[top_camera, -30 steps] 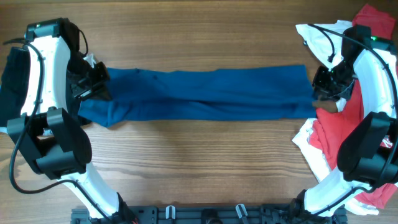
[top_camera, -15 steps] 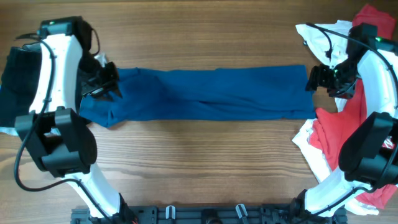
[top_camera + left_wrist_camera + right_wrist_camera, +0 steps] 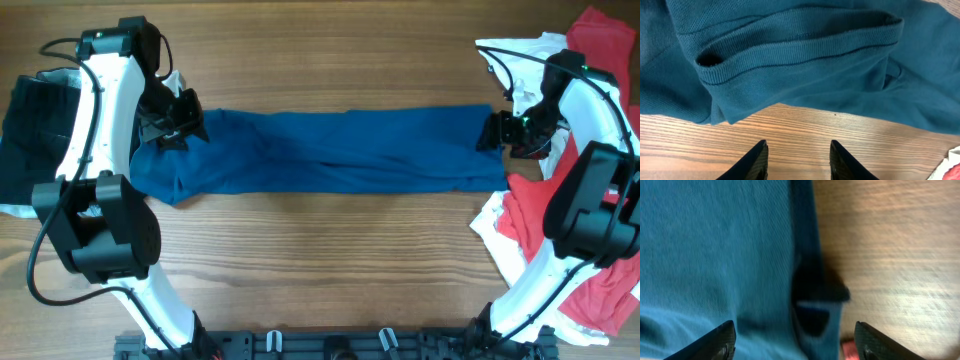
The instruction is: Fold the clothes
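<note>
A long blue garment [image 3: 340, 150] lies stretched sideways across the wooden counter [image 3: 330, 260], folded into a narrow band with creases along its middle. The left pincer [image 3: 188, 122] sits over its left end and the right pincer [image 3: 490, 132] over its right end. A pile of red and white clothes [image 3: 540, 215] lies just beside the right end. A dark cloth [image 3: 30, 130] lies at the left edge.

Even bright light, soft shadows; right wrist view blurred.
</note>
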### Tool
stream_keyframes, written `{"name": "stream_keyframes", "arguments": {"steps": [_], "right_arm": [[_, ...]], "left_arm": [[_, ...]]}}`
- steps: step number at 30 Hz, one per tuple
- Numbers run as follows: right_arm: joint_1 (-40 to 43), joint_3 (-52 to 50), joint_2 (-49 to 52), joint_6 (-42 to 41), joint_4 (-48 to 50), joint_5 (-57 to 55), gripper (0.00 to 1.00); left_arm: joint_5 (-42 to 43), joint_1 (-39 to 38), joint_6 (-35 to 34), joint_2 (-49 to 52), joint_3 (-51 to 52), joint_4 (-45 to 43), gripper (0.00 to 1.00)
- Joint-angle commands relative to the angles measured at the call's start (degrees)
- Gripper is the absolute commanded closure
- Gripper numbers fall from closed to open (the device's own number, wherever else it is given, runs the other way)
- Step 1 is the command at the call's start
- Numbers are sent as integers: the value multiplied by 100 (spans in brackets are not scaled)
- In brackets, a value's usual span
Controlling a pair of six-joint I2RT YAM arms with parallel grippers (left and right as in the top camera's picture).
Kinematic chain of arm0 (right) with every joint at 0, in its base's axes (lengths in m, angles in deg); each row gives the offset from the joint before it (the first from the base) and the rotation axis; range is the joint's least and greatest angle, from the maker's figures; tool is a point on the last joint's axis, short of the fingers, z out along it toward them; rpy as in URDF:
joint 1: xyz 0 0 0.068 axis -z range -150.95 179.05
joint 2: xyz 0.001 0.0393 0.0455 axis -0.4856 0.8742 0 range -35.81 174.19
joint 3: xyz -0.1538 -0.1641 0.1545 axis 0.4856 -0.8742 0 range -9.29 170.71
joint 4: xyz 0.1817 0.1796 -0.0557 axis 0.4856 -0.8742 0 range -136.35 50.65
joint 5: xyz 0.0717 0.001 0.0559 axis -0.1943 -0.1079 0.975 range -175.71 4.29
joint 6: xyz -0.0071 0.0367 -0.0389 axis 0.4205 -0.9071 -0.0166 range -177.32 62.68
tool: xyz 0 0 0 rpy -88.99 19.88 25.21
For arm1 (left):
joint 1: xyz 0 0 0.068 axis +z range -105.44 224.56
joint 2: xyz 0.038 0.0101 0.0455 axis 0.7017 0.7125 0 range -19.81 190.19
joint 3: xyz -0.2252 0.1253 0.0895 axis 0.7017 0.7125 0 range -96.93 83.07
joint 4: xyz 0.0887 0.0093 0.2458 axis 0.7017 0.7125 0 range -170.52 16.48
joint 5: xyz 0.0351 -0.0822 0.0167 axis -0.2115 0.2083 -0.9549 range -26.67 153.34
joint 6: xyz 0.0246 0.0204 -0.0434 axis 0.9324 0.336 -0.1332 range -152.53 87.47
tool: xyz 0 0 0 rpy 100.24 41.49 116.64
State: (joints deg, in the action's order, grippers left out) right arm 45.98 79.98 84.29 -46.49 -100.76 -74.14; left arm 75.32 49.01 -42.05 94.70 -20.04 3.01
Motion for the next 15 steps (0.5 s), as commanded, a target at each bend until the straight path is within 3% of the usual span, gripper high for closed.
{"name": "stream_keyframes", "arguments": {"steps": [1, 9, 10, 13, 15], "right_arm": [[2, -70, 271, 271, 57, 564, 23], [-37, -85, 619, 273, 103, 1058, 22], [-52, -85, 640, 304, 105, 1056, 25], [-68, -85, 645, 380, 118, 1158, 45], [-70, -85, 645, 404, 111, 1320, 46]], "left_arm": [[31, 15, -20, -170, 15, -2, 60], [33, 15, -17, -170, 15, 4, 60], [33, 15, -17, -170, 15, 4, 60], [33, 15, -17, -170, 15, 17, 60], [33, 15, -17, -170, 15, 44, 60]]}}
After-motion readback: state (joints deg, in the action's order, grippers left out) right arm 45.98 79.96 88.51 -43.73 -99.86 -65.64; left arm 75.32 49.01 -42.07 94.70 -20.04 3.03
